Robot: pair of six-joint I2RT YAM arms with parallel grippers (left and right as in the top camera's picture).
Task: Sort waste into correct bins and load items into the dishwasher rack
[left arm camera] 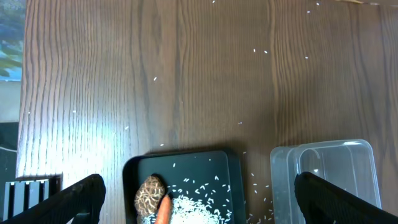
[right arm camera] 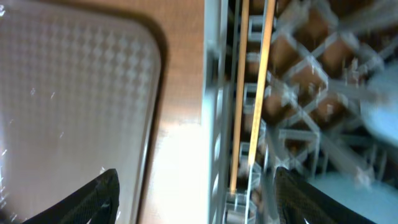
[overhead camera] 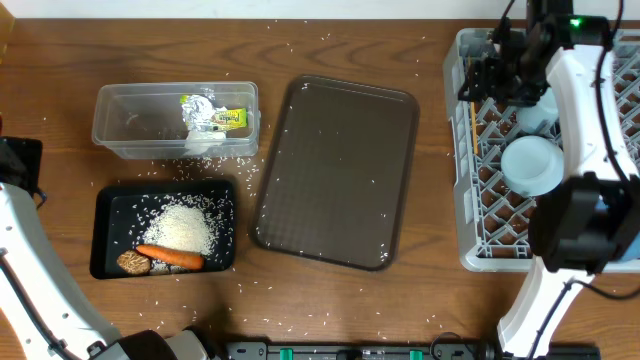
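In the black tray (overhead camera: 108,215) lie a heap of white rice (overhead camera: 186,228), an orange carrot (overhead camera: 170,257) and a brown food lump (overhead camera: 133,262). The clear tub (overhead camera: 130,122) holds the crumpled wrapper (overhead camera: 212,118). My left gripper (left arm camera: 199,186) hangs open above the black tray (left arm camera: 186,165), holding nothing. The grey dishwasher rack (overhead camera: 470,215) at the right carries a white bowl (overhead camera: 532,163), a pale cup (overhead camera: 536,112) and the chopsticks (overhead camera: 473,125). Open and empty, my right gripper (right arm camera: 199,202) hovers over the rack's left edge, where the chopsticks (right arm camera: 239,93) lie in the rack (right arm camera: 214,124).
A brown serving tray (overhead camera: 335,170) lies in the middle, its corner visible as the tray (right arm camera: 74,81) in the right wrist view. Loose rice grains (overhead camera: 225,165) are scattered over the wooden table (overhead camera: 60,60). The clear tub (left arm camera: 329,168) sits beside the black tray.
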